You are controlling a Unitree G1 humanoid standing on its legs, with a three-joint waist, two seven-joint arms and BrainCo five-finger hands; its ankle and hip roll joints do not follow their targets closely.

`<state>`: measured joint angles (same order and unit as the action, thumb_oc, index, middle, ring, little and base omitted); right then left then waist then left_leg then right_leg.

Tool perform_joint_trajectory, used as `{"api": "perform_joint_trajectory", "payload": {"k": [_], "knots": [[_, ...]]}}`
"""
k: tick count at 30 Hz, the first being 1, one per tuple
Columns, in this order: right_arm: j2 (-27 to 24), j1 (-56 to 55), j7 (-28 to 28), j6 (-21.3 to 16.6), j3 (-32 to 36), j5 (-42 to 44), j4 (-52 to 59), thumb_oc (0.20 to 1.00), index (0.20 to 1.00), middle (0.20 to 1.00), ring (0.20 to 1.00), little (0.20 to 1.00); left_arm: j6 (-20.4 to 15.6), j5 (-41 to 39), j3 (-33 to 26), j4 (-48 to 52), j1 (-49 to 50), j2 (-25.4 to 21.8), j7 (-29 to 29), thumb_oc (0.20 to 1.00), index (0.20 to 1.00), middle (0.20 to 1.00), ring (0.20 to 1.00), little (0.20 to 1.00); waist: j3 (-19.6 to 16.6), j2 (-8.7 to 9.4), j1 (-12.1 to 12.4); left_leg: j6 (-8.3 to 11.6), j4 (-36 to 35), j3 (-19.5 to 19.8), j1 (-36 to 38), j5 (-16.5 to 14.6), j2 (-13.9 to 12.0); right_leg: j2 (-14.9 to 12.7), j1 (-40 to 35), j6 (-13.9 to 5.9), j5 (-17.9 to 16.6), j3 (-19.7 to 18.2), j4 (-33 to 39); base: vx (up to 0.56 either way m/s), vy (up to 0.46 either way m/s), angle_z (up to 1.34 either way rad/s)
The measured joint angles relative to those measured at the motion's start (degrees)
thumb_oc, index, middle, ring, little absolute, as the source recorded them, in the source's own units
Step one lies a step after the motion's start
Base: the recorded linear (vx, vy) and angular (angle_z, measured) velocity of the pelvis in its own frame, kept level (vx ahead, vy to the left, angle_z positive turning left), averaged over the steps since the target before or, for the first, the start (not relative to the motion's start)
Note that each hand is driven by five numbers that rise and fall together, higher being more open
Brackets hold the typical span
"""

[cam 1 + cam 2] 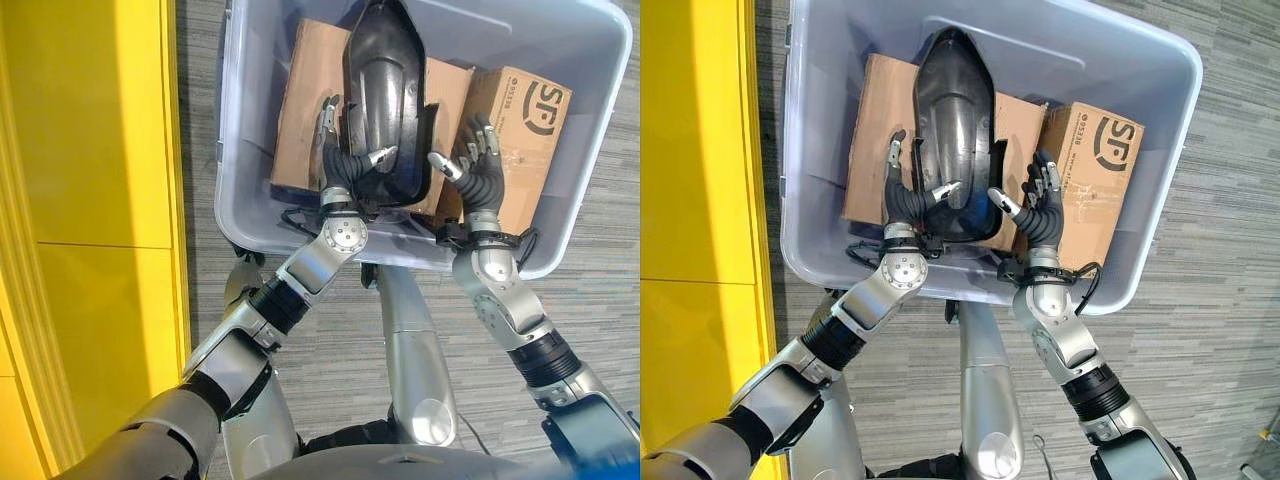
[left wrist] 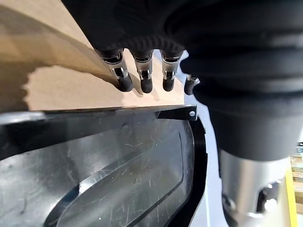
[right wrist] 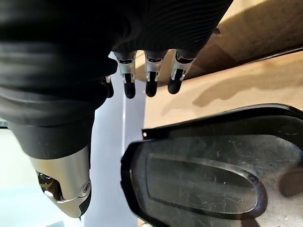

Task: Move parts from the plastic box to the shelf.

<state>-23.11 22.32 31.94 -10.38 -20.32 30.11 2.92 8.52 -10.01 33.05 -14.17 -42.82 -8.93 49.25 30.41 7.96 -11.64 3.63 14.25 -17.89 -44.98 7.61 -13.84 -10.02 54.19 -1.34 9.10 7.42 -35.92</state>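
Left eye view: a glossy, scratched black moulded part (image 1: 383, 95) lies on flat brown cardboard boxes (image 1: 520, 140) inside the translucent grey plastic box (image 1: 590, 45). The left robot hand (image 1: 340, 160) and right robot hand (image 1: 478, 172) flank it, fingers relaxed open, gripping nothing.

Head eyes look down; wrist views close (sharing black part (image 2: 118, 165)).

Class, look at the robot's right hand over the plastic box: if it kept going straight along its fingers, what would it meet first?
Probably the brown cardboard box lying in the plastic box: the right robot hand points at it, beside the black part. Depth is unclear.
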Motion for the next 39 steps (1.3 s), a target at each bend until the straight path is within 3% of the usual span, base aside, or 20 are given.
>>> {"api": "perform_joint_trajectory", "payload": {"k": [1, 2, 3, 4, 15, 24, 39], "knots": [[0.0, 0.0, -0.2, 0.0, 0.0, 0.0, 0.0, 1.0, 1.0, 1.0, 1.0, 1.0, 0.0, 0.0, 0.0, -0.5, -0.3, 0.0, -0.1, 0.827, 0.827, 0.827, 0.827, 0.827, 0.0, 0.04, 0.0, 0.01, 0.1, 0.0, 0.0, 0.0, 0.0, 0.0, 0.0, 0.09, -0.1, 0.1, 0.0, 0.0, 0.0, 0.0], [0.0, 0.0, -0.2, 0.0, 0.0, 0.0, 0.0, 1.0, 1.0, 1.0, 1.0, 1.0, 0.0, 0.0, 0.0, -0.8, -0.6, 0.1, -0.1, 0.583, 0.583, 0.583, 0.583, 0.583, 0.0, 0.07, 0.0, 0.03, 0.2, 0.1, -0.1, 0.0, 0.0, 0.0, -0.1, 0.14, -0.1, 0.1, 0.0, 0.0, 0.0, 0.0], [0.0, 0.0, -0.3, 0.0, 0.1, 0.0, 0.0, 1.0, 1.0, 1.0, 1.0, 1.0, 0.0, 0.0, 0.0, -0.8, -0.7, 0.1, -0.1, 0.457, 0.457, 0.457, 0.457, 0.457, 0.0, 0.13, 0.0, 0.01, 0.3, 0.1, -0.1, -0.1, -0.1, 0.0, -0.1, 0.16, -0.1, 0.1, 0.0, 0.0, 0.0, 0.0], [0.0, 0.0, -0.3, 0.0, 0.1, 0.0, 0.0, 1.0, 1.0, 1.0, 1.0, 1.0, 0.0, 0.0, 0.0, -0.9, -0.7, 0.1, -0.1, 0.2, 0.2, 0.2, 0.2, 0.2, 0.0, 0.15, 0.0, -0.03, 0.4, 0.1, -0.1, -0.2, -0.1, 0.0, -0.1, 0.16, -0.1, 0.1, 0.0, 0.0, 0.0, 0.0], [0.0, 0.3, -0.2, 0.8, 0.4, 0.1, 0.0, 1.0, 1.0, 1.0, 1.0, 1.0, -0.3, -3.3, -2.1, -7.1, -2.9, 1.2, 1.6, 0.2, 0.2, 0.2, 0.2, 0.2, -0.3, 1.31, -1.5, 0.01, 1.1, 0.6, -1.1, -0.6, -0.3, 0.0, -0.1, 0.19, -0.2, 0.7, 0.2, 0.0, -0.008, 0.01], [0.0, 0.5, 1.5, 0.8, 0.6, 0.1, 0.0, 1.0, 1.0, 1.0, 1.0, 1.0, -0.4, -5.3, -2.3, -7.4, -2.6, 4.2, 7.7, 0.2, 0.2, 0.2, 0.2, 0.2, -0.3, 1.35, -1.5, 0.17, 1.2, 1.5, -2.0, -0.5, -0.4, 0.0, 0.0, 0.16, -0.2, 1.6, 0.5, 0.0, -0.023, 0.02], [0.0, 0.4, 2.0, 0.7, 1.1, 0.1, 0.0, 1.0, 1.0, 1.0, 1.0, 1.0, -0.8, -5.0, -2.3, -6.0, -1.7, 3.8, 6.5, 0.2, 0.2, 0.2, 0.2, 0.2, -0.4, 1.34, -1.3, 0.2, 1.0, 1.5, -1.9, -0.4, -0.3, -0.1, -0.1, 0.23, -0.2, 1.6, 0.6, 0.0, 0.016, 0.0]]}}
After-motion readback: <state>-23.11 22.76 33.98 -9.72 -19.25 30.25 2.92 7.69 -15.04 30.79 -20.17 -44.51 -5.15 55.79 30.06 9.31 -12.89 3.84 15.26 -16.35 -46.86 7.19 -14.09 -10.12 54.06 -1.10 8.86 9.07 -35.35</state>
